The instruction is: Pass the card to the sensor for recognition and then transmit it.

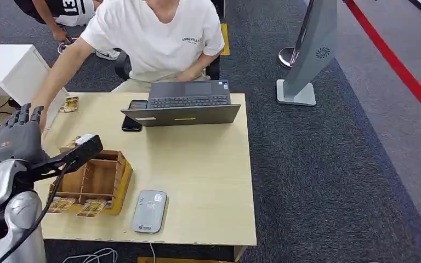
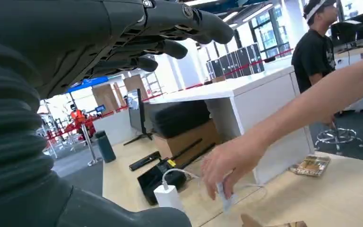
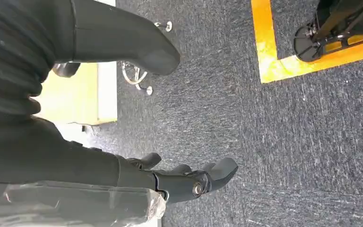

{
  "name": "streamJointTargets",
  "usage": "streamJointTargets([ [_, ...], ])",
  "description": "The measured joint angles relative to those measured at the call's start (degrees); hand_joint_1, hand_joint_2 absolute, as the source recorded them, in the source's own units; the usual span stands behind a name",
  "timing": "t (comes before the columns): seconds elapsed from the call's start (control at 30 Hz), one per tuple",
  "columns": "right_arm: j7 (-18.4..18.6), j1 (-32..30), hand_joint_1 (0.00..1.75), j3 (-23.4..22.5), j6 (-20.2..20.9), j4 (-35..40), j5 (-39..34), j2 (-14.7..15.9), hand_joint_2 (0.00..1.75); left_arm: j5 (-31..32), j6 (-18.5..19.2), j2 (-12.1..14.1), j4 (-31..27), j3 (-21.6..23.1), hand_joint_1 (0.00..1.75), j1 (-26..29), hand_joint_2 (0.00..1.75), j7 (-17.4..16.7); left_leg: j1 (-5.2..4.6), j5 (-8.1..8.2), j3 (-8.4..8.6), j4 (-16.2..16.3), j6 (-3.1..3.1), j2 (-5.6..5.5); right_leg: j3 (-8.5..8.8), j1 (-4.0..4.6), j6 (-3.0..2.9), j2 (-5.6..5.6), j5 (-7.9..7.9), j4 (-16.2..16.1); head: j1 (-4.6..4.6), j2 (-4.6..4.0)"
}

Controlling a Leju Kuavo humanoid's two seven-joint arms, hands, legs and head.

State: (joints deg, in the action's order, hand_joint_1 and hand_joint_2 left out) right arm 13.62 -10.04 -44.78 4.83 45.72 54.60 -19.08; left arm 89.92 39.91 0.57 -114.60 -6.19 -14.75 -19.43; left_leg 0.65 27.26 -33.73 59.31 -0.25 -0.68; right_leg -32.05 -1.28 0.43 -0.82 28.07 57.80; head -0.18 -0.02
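A card (image 2: 226, 197) is pinched in a person's hand (image 2: 229, 163) just above the tabletop (image 1: 208, 164), beside the white charger (image 2: 168, 195) (the card is small and blurred). The robot's left hand (image 1: 19, 137) is raised over the tabletop's left edge, fingers spread, holding nothing. The wooden box (image 1: 96, 178) and the grey sensor (image 1: 149, 211) sit nearer. The right hand (image 3: 189, 182) hangs over carpet, fingers loosely apart, empty.
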Motion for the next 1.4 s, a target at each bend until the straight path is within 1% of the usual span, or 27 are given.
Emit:
streamJointTargets([
  [0.13, -0.44, 0.05, 0.00, -0.11, -0.02, -0.28, 1.05, 0.00, 1.75, 0.00, -1.46, -0.09, 0.00, 0.02, 0.00, 0.00, 1.75, 0.79, 0.00, 0.00, 0.00, 0.00, 0.00, 0.00, -0.01, 0.00, 0.00, 0.00, 0.00, 0.00, 0.00, -0.02],
  [0.5, -1.14, 0.11, 0.00, -1.01, -0.02, -0.94, 2.51, 0.00, 1.75, 0.00, -3.54, -0.61, 0.28, 1.88, 0.00, -0.72, 1.75, 1.18, 0.00, 0.00, 0.00, 0.00, 0.00, 0.00, -0.02, 0.00, 0.00, 0.00, 0.00, 0.00, 0.00, 0.00],
  [0.7, -1.16, 0.13, 0.00, -0.98, -0.02, -1.11, 2.27, 0.00, 1.75, 0.00, -4.53, -0.83, 0.33, 2.95, 0.00, -1.42, 1.75, 2.28, 0.00, 0.00, 0.00, 0.00, 0.00, 0.00, -0.01, 0.00, 0.00, 0.00, 0.00, 0.00, 0.00, 0.00],
  [0.83, -0.63, 0.12, 0.00, -0.61, -0.13, -1.09, 0.72, 0.00, 1.75, 0.00, -6.34, -0.72, 1.20, 3.50, 0.00, -1.46, 1.75, 3.91, 0.00, 0.00, 0.00, 0.00, 0.00, 0.00, -0.02, 0.00, 0.00, 0.01, 0.00, 0.00, 0.02, 0.00],
  [0.9, -0.50, 0.14, 0.00, -0.33, -0.20, -1.09, 0.57, 0.00, 1.75, 0.00, -6.82, -0.72, 1.57, 3.74, 0.00, -1.45, 1.75, 4.02, 0.00, 0.00, 0.00, 0.00, 0.00, 0.00, -0.02, 0.00, 0.00, 0.01, 0.00, 0.00, 0.02, 0.00],
  [1.17, -0.39, 0.23, 0.00, 0.39, -0.24, -1.09, 0.28, 0.00, 1.75, 0.00, -7.02, -0.68, 2.51, 3.83, 0.00, -1.44, 1.75, 4.05, 0.00, 0.00, 0.00, 0.00, 0.00, 0.00, -0.02, 0.00, 0.00, 0.00, 0.00, 0.00, 0.00, 0.00],
  [1.2, -0.39, 0.23, 0.00, 0.44, -0.35, -1.09, 0.18, 0.00, 1.75, 0.00, -7.06, -0.68, 2.54, 3.85, 0.30, -1.44, 1.75, 4.05, 0.00, 0.00, 0.00, 0.00, 0.00, 0.00, -0.02, 0.00, 0.00, 0.00, 0.00, 0.00, 0.00, 0.00],
  [1.23, -0.39, 0.23, 0.00, 0.46, -0.39, -1.09, 0.09, 0.00, 1.75, 0.00, -7.08, -0.68, 2.54, 3.85, 1.75, -1.44, 1.75, 4.05, 0.00, 0.00, 0.00, 0.00, 0.00, 0.00, -0.02, 0.00, 0.00, 0.00, 0.00, 0.00, 0.00, 0.00],
  [1.3, -0.37, 0.23, 0.00, 0.48, -0.46, -1.09, 0.04, 0.00, 1.75, 0.00, -7.06, -0.68, 2.58, 3.87, 1.75, -1.44, 1.75, 4.20, 0.00, 0.00, 0.00, 0.00, 0.00, 0.00, -0.02, 0.00, 0.00, 0.00, 0.00, 0.00, 0.00, 0.00],
  [1.4, -0.22, 0.23, 0.00, 0.57, -0.48, -1.05, -0.09, 0.00, 1.75, 0.00, -7.08, -0.83, 2.67, 3.87, 1.75, -1.39, 1.75, 5.38, 0.00, 0.00, 0.00, 0.00, 0.00, 0.00, -0.02, 0.00, 0.00, 0.00, 0.00, 0.00, 0.00, 0.00],
])
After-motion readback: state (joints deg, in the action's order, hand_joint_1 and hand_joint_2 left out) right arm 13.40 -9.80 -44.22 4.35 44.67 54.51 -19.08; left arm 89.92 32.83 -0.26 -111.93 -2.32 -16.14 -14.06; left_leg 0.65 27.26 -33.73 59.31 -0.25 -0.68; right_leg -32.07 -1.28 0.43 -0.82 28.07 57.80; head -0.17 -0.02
